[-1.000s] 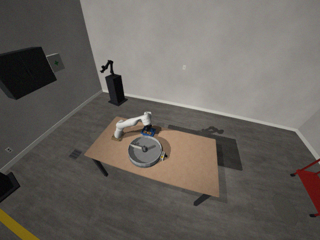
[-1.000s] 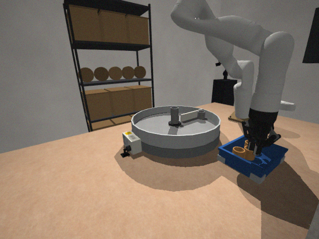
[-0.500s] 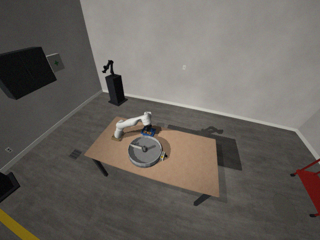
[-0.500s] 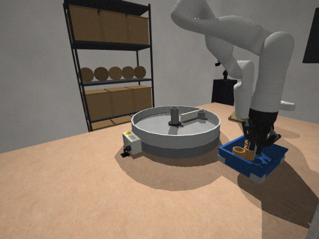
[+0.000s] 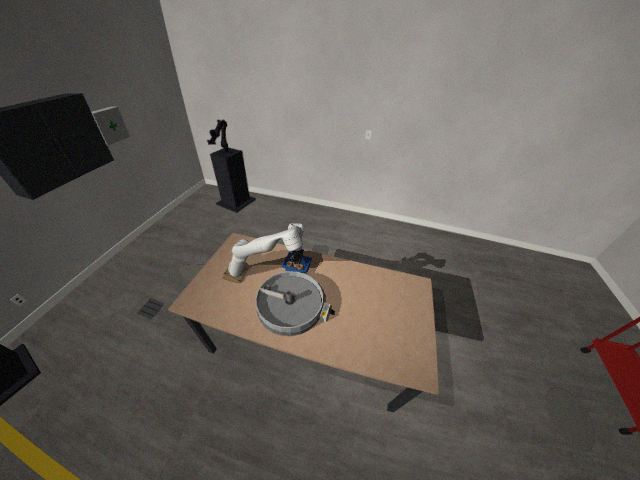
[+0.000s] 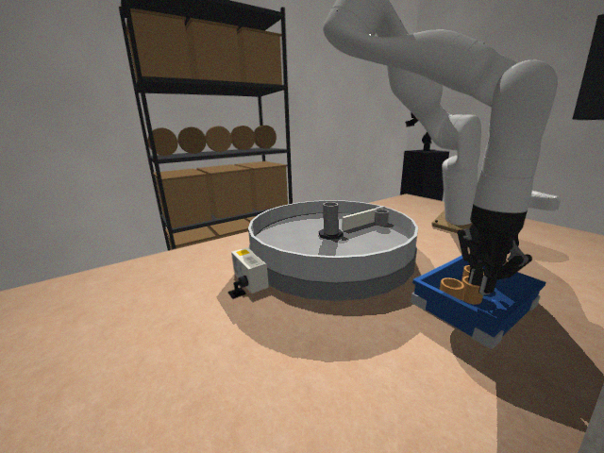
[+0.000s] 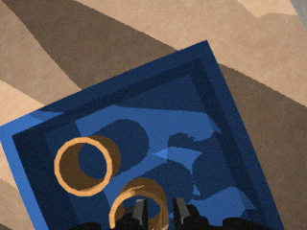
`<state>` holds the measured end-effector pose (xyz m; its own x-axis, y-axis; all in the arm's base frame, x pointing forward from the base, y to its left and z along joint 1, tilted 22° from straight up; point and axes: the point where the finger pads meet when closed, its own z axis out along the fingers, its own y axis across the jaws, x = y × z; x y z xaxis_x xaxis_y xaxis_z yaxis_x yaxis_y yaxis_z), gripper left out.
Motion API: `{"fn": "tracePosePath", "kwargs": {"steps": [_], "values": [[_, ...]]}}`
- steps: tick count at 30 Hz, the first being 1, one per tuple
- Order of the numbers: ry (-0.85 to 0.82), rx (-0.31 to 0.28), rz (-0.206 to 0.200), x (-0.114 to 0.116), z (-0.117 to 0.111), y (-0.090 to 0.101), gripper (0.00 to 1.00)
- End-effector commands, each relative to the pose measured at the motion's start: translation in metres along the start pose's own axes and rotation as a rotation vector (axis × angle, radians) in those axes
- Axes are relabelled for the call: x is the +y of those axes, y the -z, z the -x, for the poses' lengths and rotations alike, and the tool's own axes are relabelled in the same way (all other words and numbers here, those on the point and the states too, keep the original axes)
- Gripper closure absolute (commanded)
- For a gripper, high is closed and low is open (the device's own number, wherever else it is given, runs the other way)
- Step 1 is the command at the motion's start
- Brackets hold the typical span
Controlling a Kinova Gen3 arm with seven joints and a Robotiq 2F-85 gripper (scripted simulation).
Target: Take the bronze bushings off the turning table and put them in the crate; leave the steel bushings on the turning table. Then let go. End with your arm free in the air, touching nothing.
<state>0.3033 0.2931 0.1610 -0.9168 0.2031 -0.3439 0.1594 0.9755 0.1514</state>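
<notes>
Turntable [image 5: 290,330] [image 6: 336,268]: standing on table [image 5: 377,320] [image 6: 146,351]; switch box [image 5: 325,312] [image 6: 250,271] sitting at its side. Steel bushing [image 6: 381,217]: standing inside, by the guide bar [image 5: 273,293] [image 6: 360,220]. Crate [image 5: 290,268] [image 6: 451,308] [image 7: 25,184]: sitting near the turntable, bronze bushings [image 6: 452,288] [image 7: 58,168] standing in it.

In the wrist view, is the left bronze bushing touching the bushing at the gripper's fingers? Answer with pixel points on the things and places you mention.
Apart. In the wrist view, blue crate floor shows between the left bushing [image 5: 299,266] [image 6: 452,293] [image 7: 114,153] and the other one [image 6: 471,295] [image 7: 153,186].
</notes>
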Motion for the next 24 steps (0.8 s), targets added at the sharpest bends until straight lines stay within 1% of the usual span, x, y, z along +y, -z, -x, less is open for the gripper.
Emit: {"fn": "tracePosePath", "kwargs": {"steps": [1, 7, 12, 24], "values": [[0.0, -0.001, 0.001, 0.0004, 0.0001, 0.0005, 0.81], [0.0, -0.001, 0.001, 0.0004, 0.0001, 0.0005, 0.81], [0.0, -0.001, 0.001, 0.0002, 0.0003, 0.0052, 0.81], [0.0, -0.001, 0.001, 0.0002, 0.0003, 0.0052, 0.81]]}}
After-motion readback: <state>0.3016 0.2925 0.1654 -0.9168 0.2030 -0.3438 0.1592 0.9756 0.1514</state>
